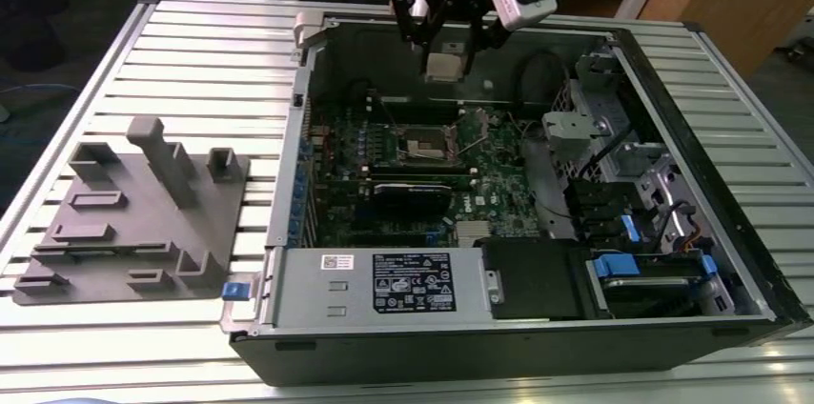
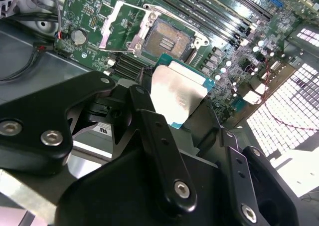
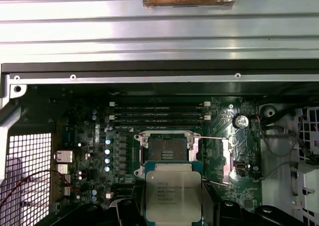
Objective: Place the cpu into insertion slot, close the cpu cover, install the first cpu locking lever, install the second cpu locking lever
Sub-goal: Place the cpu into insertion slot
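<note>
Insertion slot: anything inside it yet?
Nothing seated: the insertion slot shows its bare dark centre, with the cpu cover swung open beside it. The cpu hangs above in the gripper, hiding the slot's near edge in the first wrist view.

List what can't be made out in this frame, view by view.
- First wrist view: the cpu covers part of the rim of the insertion slot.
- Second wrist view: the black body of the gripper hides one end of the cpu.
- Exterior view: the slot's contacts are too small to make out, and the gripper covers the cpu's side edges.
- All views: the cpu's underside faces away.
</note>
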You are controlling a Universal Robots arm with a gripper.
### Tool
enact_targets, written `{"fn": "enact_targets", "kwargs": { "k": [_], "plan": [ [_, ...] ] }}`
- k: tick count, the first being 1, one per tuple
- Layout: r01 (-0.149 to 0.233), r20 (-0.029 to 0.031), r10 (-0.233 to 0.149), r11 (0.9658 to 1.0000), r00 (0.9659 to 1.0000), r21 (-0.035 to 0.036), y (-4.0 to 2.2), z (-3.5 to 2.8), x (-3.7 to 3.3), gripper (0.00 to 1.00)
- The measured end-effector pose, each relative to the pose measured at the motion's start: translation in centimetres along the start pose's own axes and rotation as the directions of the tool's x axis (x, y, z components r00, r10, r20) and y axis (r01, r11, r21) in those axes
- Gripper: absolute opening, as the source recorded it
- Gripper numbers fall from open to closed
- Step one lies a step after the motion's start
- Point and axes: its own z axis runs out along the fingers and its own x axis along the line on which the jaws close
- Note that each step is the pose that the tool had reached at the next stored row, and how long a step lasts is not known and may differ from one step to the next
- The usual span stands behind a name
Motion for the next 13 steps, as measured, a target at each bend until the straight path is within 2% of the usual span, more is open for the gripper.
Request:
{"fn": "enact_targets", "kwargs": {
  "k": [13],
  "plan": [
    [0.0, -0.0001, 0.0, 1.0, 1.0, -0.0006, -0.05, 0.52, -0.01, 0.54]
  ]
}}
